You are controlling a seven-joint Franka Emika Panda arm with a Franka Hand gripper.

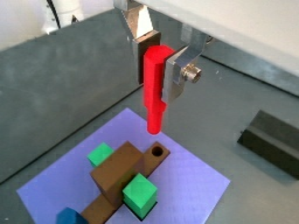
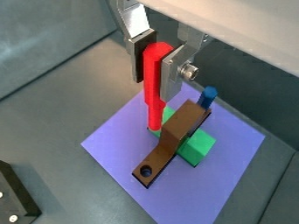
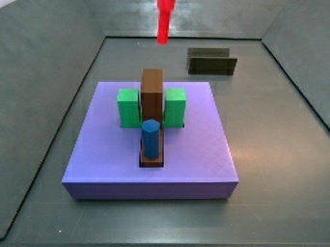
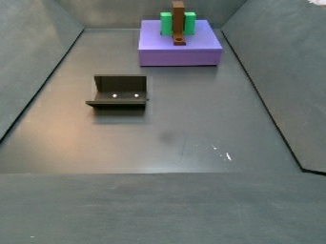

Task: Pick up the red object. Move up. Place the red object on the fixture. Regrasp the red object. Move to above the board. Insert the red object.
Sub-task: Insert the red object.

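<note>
Red object [image 1: 156,87] is hanging upright between the fingers [image 1: 181,72] of the gripper [image 1: 160,66], which is clamping it near its top end, in both wrist views [image 2: 156,83]. Its lower tip is hovering above the board [image 1: 187,188], clear of it, over the end of the long brown slotted block [image 1: 122,179] (the round hole [image 1: 156,151] is lying just beneath). Green blocks [image 2: 193,144] are flanking the brown block, and a blue peg [image 3: 150,137] is standing upright at its far end. The fixture [image 4: 118,92] is sitting on the floor, well apart from the board.
</note>
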